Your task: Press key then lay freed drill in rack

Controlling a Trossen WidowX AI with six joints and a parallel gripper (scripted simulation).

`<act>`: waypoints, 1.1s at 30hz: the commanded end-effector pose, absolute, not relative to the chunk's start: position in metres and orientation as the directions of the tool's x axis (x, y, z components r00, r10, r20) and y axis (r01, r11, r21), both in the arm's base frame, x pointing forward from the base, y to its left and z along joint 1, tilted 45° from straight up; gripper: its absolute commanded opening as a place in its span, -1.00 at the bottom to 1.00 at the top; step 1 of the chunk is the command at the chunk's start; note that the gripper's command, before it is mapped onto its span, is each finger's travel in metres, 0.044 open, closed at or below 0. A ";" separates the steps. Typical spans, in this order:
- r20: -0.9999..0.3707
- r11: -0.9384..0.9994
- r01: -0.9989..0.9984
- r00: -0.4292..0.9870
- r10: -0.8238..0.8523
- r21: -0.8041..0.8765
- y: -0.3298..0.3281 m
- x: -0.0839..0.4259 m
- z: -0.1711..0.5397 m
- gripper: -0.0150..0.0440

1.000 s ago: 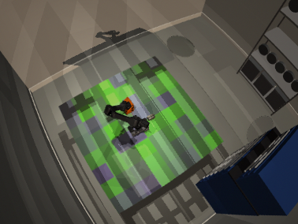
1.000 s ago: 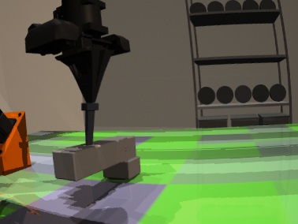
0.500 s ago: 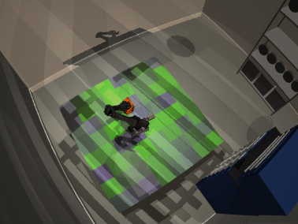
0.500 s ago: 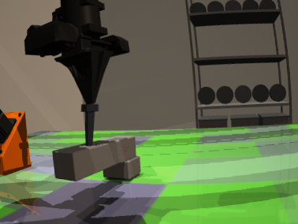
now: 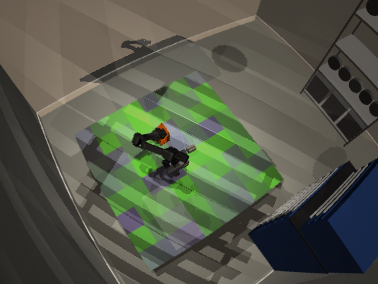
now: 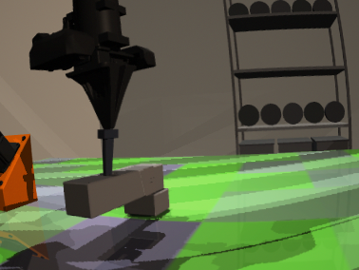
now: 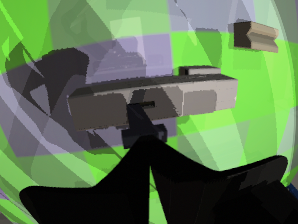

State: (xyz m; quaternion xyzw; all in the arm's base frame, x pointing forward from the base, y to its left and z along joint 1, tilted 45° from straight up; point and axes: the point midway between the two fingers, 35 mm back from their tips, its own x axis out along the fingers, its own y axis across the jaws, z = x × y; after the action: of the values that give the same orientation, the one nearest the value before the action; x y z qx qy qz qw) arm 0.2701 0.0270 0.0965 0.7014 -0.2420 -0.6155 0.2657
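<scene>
A grey-brown bar point(image 6: 78, 200) point(image 7: 100, 112) lies level above the floor, with a smaller block point(image 6: 147, 204) under its right part. A seam divides the bar; I cannot tell surely which part is the drill. The dark key point(image 6: 108, 154) point(image 7: 140, 120) stands upright, its thin blade in the slot in the bar's top and its collar above the bar. My gripper point(image 6: 108, 127) point(image 7: 147, 141) is shut, its fingertips touching the key's top just above the collar. A short tan block with a V-shaped notch point(image 7: 255, 37), which looks like the rack, sits beyond the bar.
An orange mount point(image 5: 163, 134) point(image 6: 19, 181) stands at the arm's base. A small pale piece point(image 5: 191, 149) shows beside the arm. Tall shelving point(image 5: 345, 75) point(image 6: 290, 72) and blue cabinets point(image 5: 325, 225) stand off the green checkered mat point(image 5: 225, 190).
</scene>
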 end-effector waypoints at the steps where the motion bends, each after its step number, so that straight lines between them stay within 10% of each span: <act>1: -0.715 -0.717 -0.020 0.061 -0.696 0.697 0.006 0.267 0.083 -0.49; 6: -0.715 -0.717 -0.020 0.061 -0.696 0.697 0.004 0.267 0.081 -0.49; 20: -0.717 -0.720 -0.028 0.072 -0.693 0.693 0.061 0.269 0.129 0.75; 33: -0.720 -0.320 -0.921 0.066 -0.691 0.223 0.095 0.283 -0.004 1.00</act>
State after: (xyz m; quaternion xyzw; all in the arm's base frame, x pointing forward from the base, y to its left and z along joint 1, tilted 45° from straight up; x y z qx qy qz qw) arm 0.2866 0.0848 0.0545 0.7338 -0.4558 -0.5034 0.0214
